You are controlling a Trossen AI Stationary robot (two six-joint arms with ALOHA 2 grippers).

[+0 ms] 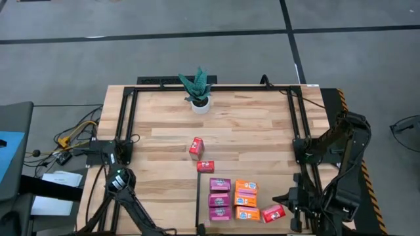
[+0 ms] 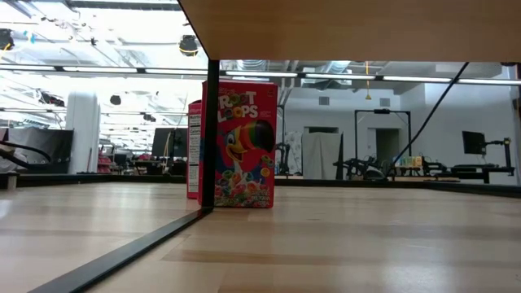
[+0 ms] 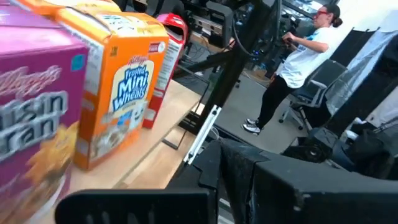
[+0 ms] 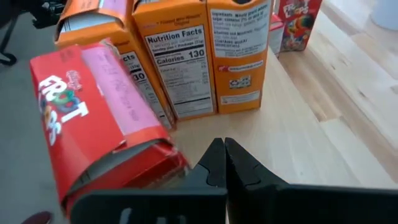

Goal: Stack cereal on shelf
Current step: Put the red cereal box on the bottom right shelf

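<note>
On my wooden table [image 1: 170,131] the cereal job looks partly done. Three purple boxes [image 1: 219,198] stand in a neat row on the shelf [image 1: 205,219], near my edge of the table. Three orange boxes [image 1: 246,199] stand in a row right beside them. So six boxes look lined up already.

Three red boxes are left, I think. One red box [image 1: 273,212] sits crooked at the end of the orange row, very close to my right gripper [image 1: 286,199]. It leans and does not line up with the others. Another red box [image 1: 205,166] sits near the top edge of the shelf, next to the black strip. The last red box [image 1: 195,147] stands farther out on the bare table, apart from the rest. A green plant [image 1: 199,90] sits way at the far side.

My right gripper is shut tight and holds nothing. Its two fingers press together just in front of the crooked red box.

My left gripper [image 1: 119,178] is moving near the purple boxes, at my edge of the table. It is shut too and holds nothing.

I guess the red boxes need lining up next to finish.
</note>
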